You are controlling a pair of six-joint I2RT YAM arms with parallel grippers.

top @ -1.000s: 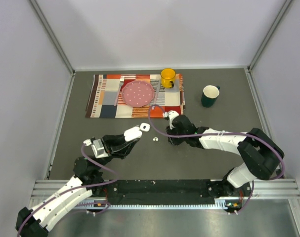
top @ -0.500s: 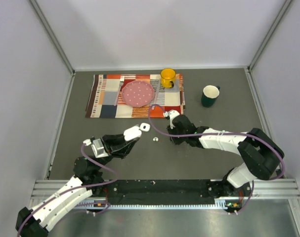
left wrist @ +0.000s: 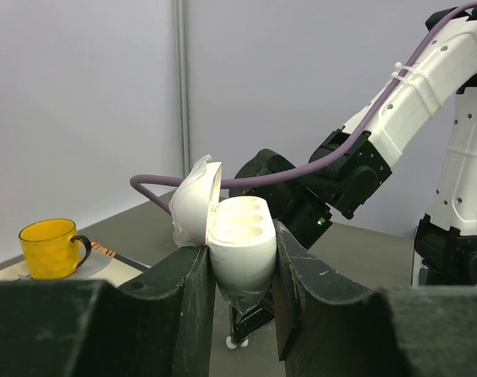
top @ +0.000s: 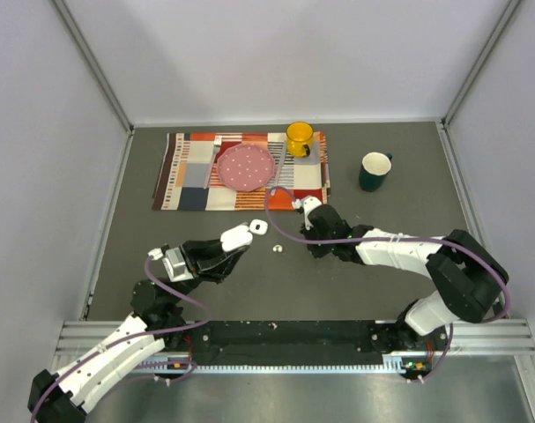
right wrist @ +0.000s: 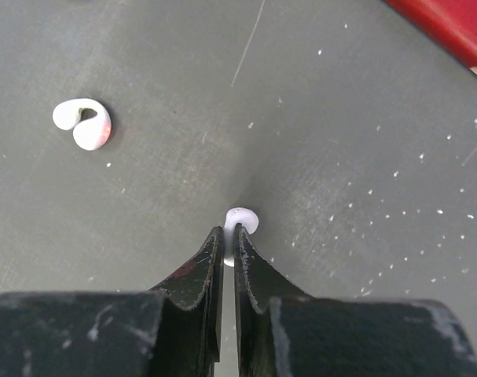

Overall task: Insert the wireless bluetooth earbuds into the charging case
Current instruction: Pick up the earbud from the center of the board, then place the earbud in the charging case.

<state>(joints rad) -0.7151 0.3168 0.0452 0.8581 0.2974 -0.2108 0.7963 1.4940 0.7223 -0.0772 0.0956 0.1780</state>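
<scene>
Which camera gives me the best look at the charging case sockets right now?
Left wrist: the open charging case sits clamped in the left end effector, lid tilted back, empty-looking sockets facing the camera. Top external shows only a small white shape. Right wrist misses it, showing the right end effector pinching an earbud.

The cloth (top: 183, 172), with the plate (top: 245, 166) and yellow mug (top: 300, 138) on it, takes up the back left of the table (top: 373, 295). The green mug (top: 374, 171) stands alone further right, leaving an open lane between the mugs. Mid-table is tight: the left gripper (left wrist: 242, 263), clamped round the open case (left wrist: 234, 228), sits near the right gripper (right wrist: 229, 239), whose tips nip one earbud (right wrist: 241, 221), and a loose earbud (top: 277, 248) lies on the bare strip between them. Side walls (top: 38, 176) hem both arms
</scene>
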